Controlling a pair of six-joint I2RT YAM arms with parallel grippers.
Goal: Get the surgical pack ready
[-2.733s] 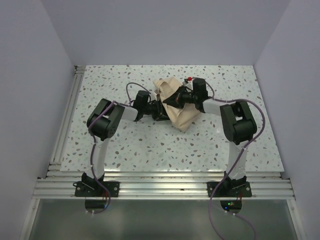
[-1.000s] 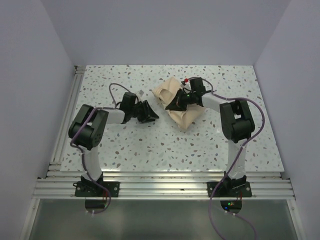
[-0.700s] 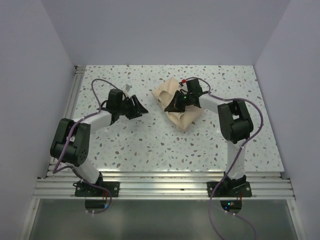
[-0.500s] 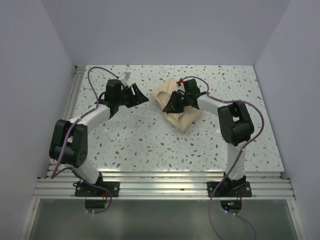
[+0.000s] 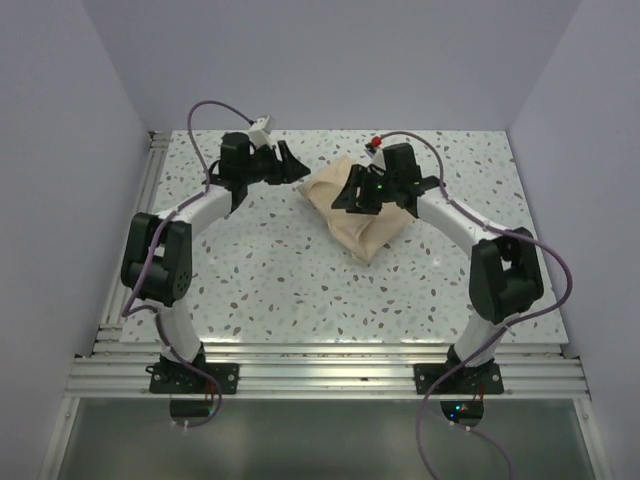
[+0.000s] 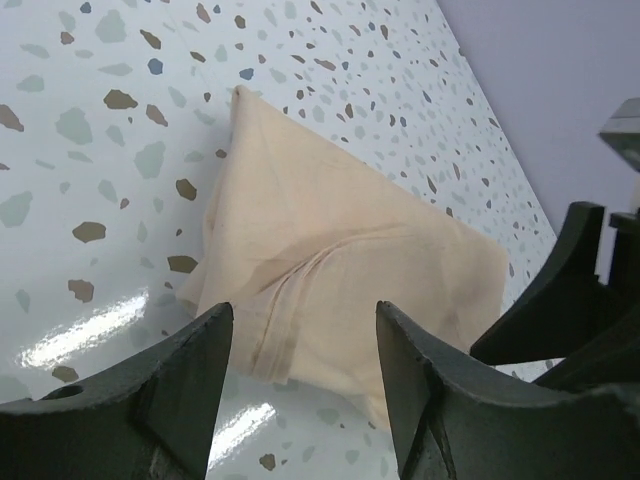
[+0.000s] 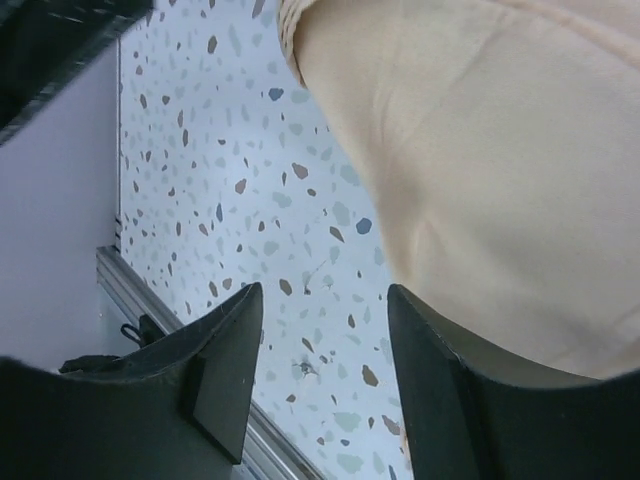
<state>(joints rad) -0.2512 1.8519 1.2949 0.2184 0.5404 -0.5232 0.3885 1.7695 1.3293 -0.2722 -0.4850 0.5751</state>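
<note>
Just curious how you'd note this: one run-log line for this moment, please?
left gripper: open, empty | right gripper: open, empty | wrap: folded bundle on table

The folded wrap sheet [image 5: 366,232] shows nothing of its inside; the right gripper [image 5: 348,196] covers part of it, and the right wrist view crops it.

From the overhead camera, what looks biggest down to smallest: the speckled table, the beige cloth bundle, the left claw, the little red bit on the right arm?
1. Speckled table.
2. Beige cloth bundle.
3. Left gripper, possibly enlarged by sitting nearer the camera.
4. Red bit, by far the smallest.
</note>
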